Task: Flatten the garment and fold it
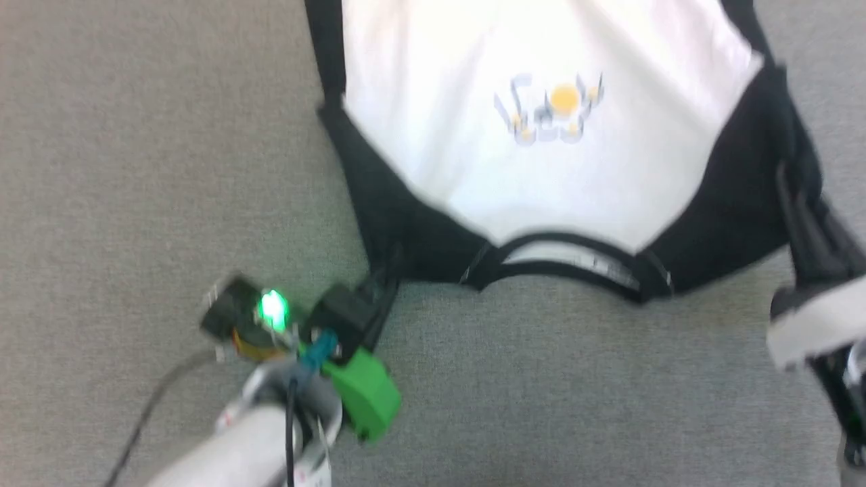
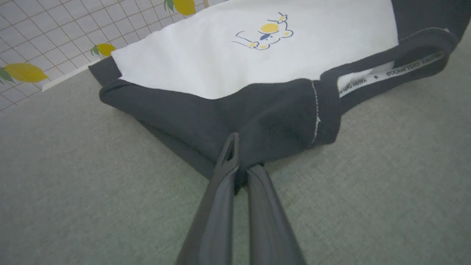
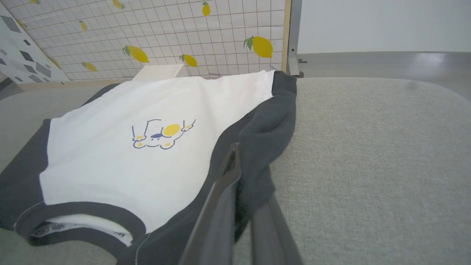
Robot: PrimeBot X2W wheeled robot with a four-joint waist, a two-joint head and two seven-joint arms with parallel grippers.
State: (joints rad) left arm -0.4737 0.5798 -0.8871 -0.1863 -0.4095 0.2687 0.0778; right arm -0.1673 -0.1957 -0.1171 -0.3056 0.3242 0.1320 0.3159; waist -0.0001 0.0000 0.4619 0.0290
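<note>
One grey padded surface [image 1: 135,169] is being partly covered by the garment [image 1: 541,182], spread chest-up with its neckband toward the robot.
Black sleeve cloth beside the collar is being clamped by the left gripper [image 2: 241,163], fingers closed tight on it. The opposite sleeve is being pinched likewise by the right gripper [image 3: 246,173], and the small yellow-and-blue print [image 1: 551,111] is being displayed between them.
</note>
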